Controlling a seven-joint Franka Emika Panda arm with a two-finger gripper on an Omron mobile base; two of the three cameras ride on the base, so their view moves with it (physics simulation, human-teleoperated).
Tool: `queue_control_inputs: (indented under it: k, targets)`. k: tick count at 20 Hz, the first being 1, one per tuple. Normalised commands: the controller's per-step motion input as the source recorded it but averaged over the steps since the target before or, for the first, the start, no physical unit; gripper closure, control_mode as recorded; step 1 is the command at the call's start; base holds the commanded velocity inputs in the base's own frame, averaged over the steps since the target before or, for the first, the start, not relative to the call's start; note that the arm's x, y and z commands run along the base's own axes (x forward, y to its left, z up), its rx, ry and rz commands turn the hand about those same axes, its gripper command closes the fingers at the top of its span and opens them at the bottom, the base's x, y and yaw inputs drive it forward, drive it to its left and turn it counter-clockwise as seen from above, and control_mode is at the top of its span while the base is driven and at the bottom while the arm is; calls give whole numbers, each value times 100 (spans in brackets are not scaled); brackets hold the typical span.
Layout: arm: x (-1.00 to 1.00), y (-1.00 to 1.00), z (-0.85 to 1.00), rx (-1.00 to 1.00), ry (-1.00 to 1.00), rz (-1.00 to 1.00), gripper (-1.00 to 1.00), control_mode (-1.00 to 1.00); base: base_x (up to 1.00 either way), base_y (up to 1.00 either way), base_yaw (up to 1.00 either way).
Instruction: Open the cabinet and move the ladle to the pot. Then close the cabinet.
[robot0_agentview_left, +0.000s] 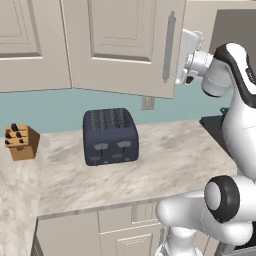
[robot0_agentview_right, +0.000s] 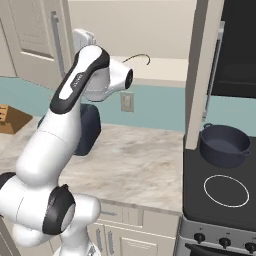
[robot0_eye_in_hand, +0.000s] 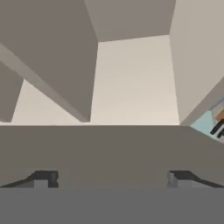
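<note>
The cabinet stands open. Its left door (robot0_agentview_left: 125, 45) is swung out over the counter, with the silver bar handle (robot0_agentview_left: 170, 47) near its free edge. The right door (robot0_agentview_right: 202, 75) shows edge-on. My gripper (robot0_eye_in_hand: 112, 179) is open, its dark fingertips (robot0_eye_in_hand: 46, 179) wide apart with nothing between them, facing bare beige cabinet walls. My white hand (robot0_agentview_left: 187, 52) is raised just right of the left door's edge. A thin dark curved line (robot0_agentview_right: 142, 58) on the cabinet floor may be the ladle; I cannot tell. The dark pot (robot0_agentview_right: 225, 145) sits on the stove's back burner.
A boxy dark blue toaster (robot0_agentview_left: 110, 136) stands on the marble counter (robot0_agentview_left: 170, 165) below the open door. A wooden knife block (robot0_agentview_left: 21, 142) is at the far left. The black stove (robot0_agentview_right: 220, 200) lies to the right, with a wall outlet (robot0_agentview_right: 127, 102) behind the counter to its left.
</note>
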Motion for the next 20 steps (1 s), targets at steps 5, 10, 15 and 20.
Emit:
queue_control_inputs:
  k: [5, 10, 15, 20]
  targets:
    - [-100, 100, 0, 0, -8, 2, -100, -100, 0, 0, 0]
    - [-100, 100, 0, 0, -8, 1, -100, -100, 0, 0, 0]
    - [-100, 100, 0, 0, -4, 2, -100, -100, 0, 0, 0]
    - [-74, 100, 0, -2, -6, 0, -100, -100, 0, 0, 0]
